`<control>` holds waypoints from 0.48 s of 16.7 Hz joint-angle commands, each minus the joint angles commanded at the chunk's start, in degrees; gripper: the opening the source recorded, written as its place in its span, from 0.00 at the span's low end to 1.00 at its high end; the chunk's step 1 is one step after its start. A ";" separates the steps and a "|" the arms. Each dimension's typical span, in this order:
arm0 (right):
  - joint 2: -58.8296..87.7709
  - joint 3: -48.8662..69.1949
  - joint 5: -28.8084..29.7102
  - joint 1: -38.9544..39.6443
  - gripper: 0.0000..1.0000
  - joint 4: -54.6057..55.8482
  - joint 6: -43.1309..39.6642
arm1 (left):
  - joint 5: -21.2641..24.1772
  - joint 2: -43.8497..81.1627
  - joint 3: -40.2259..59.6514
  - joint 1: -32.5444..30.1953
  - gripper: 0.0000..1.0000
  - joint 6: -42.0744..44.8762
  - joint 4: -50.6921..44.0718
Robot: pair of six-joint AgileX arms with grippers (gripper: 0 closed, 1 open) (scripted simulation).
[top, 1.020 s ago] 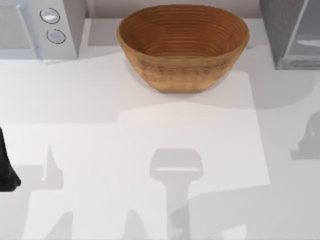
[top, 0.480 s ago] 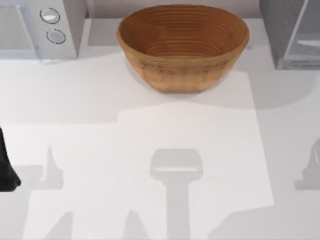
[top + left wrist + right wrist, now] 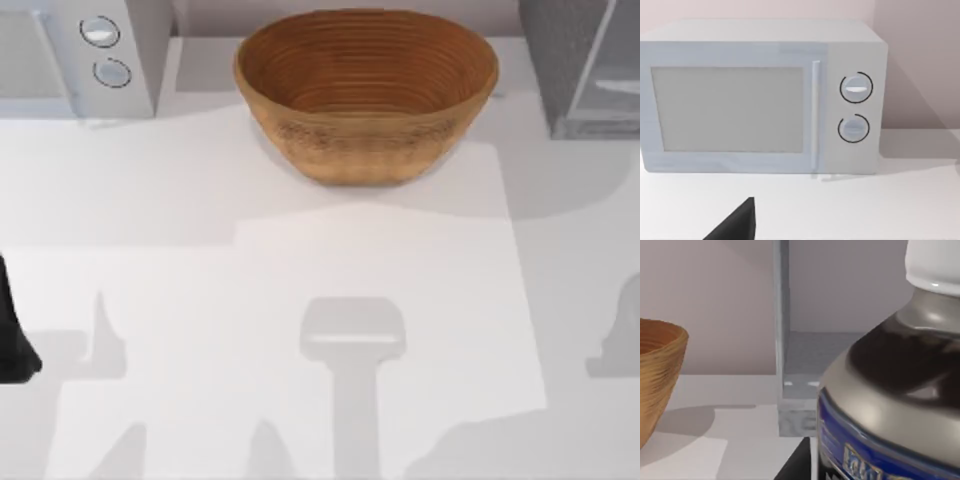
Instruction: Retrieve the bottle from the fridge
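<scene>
Black AgileX hardware, little of it visible.

The left arm [image 3: 12, 335] is a matte black, angular wedge with a narrower upper part widening to a flat-bottomed lower end, and no cables, screws or markings can be made out on it. On the left pincer [image 3: 735, 224] a matte black finger forms a flat wedge tapering to a sharp upper corner, with one straight vertical edge and one slanted edge. A finger of the right pincer [image 3: 796, 464] is likewise a plain dark slanted wedge, unmarked.
</scene>
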 joint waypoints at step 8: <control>24.89 11.20 18.14 19.27 0.00 18.32 -0.17 | 0.00 0.00 0.00 0.00 1.00 0.00 0.00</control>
